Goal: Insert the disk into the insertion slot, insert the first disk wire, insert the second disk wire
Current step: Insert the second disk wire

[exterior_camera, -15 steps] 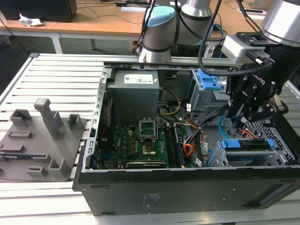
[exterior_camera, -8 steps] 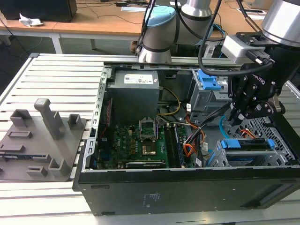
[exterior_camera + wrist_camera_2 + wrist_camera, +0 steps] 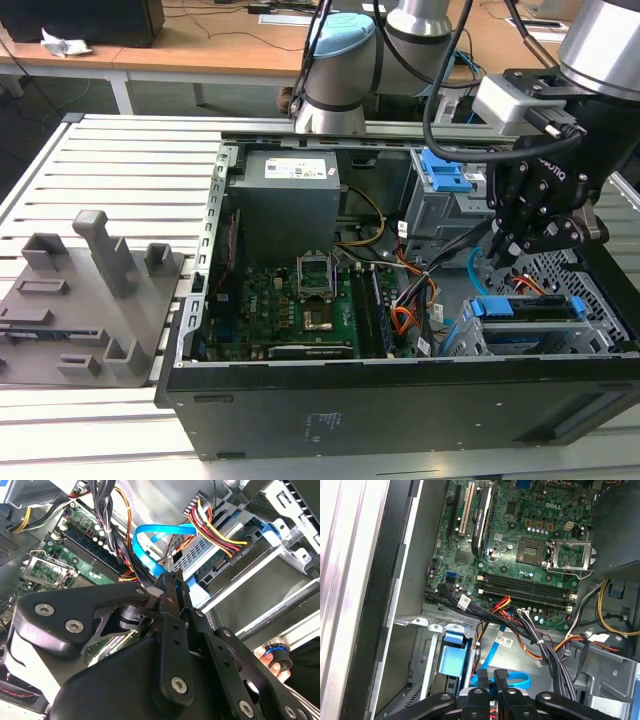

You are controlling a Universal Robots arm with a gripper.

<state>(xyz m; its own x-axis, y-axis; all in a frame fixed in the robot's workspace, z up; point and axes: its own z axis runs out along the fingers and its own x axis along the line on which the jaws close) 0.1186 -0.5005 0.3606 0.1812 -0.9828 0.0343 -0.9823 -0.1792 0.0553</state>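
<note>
We've got the disk (image 3: 530, 310) seated in the insertion slot (image 3: 590, 275) at the exterior view's right, lying flat, long axis running left-right along the cage. Our gripper (image 3: 503, 252) hangs just above it, jaws pinched together on the blue cable (image 3: 152, 545).

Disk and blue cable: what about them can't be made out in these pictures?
- Exterior view: part of the blue cable, hidden behind the hand.
- Second wrist view: the blue cable's lower end, hidden by the hand. Whether it is plugged in cannot be told.
- First wrist view: the blue cable passes behind the hand.
</note>
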